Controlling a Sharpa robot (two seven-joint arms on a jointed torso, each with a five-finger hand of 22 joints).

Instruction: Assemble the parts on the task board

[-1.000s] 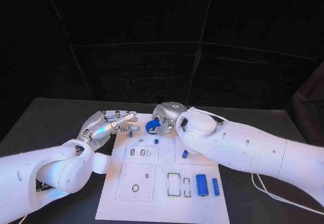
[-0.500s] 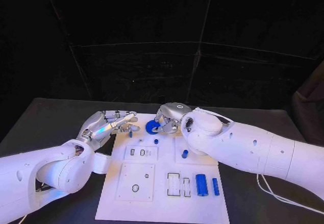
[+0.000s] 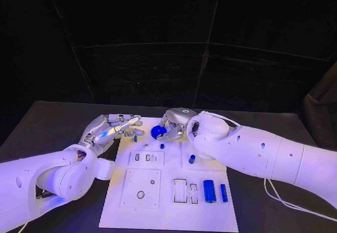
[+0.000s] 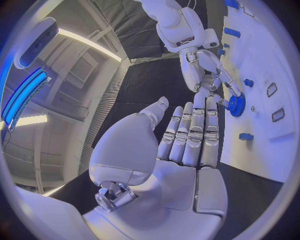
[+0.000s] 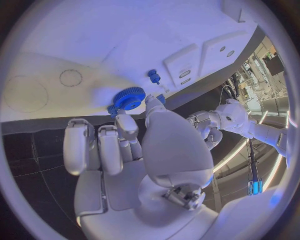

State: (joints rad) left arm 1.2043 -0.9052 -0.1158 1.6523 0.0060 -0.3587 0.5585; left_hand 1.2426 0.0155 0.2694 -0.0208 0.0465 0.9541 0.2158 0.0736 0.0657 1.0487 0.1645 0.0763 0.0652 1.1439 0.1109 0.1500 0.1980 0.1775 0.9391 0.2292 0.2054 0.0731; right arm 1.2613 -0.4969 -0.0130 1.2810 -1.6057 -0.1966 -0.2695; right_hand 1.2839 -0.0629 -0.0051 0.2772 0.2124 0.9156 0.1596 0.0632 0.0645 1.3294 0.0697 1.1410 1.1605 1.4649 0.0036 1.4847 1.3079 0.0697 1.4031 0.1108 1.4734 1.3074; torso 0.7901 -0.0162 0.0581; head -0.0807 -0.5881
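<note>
Clearly the assembly is only partly done. At the left of the black desk (image 3: pixel 53 125), the left silver robot hand (image 3: pixel 110 129) hovers over the left edge of the white rectangular task board (image 3: pixel 166 212), near its far corner; its fingers are spread and straight, grasping nothing, as the left wrist view confirms. Just beside its fingertips a small blue peg (image 3: pixel 135 139) stands on the board, and a second small blue peg (image 3: pixel 163 146) stands a little further right. Nearer the front edge, several rectangular and oval recesses in the board look unfilled.

Toward the far edge of the board, the right silver robot hand (image 3: pixel 176 122) pinches a blue toothed gear wheel (image 3: pixel 158 132) between thumb and fingertips, holding it close to the board surface; whether the gear touches the board I cannot tell. I judge this the step in hand: seating the gear.

Further right, a short blue stud (image 3: pixel 192 160) stands on the board, and near the board's right edge a fat blue cylinder (image 3: pixel 209 191) and a slim blue bar (image 3: pixel 224 193) lie loose, apparently waiting to be fitted.
</note>
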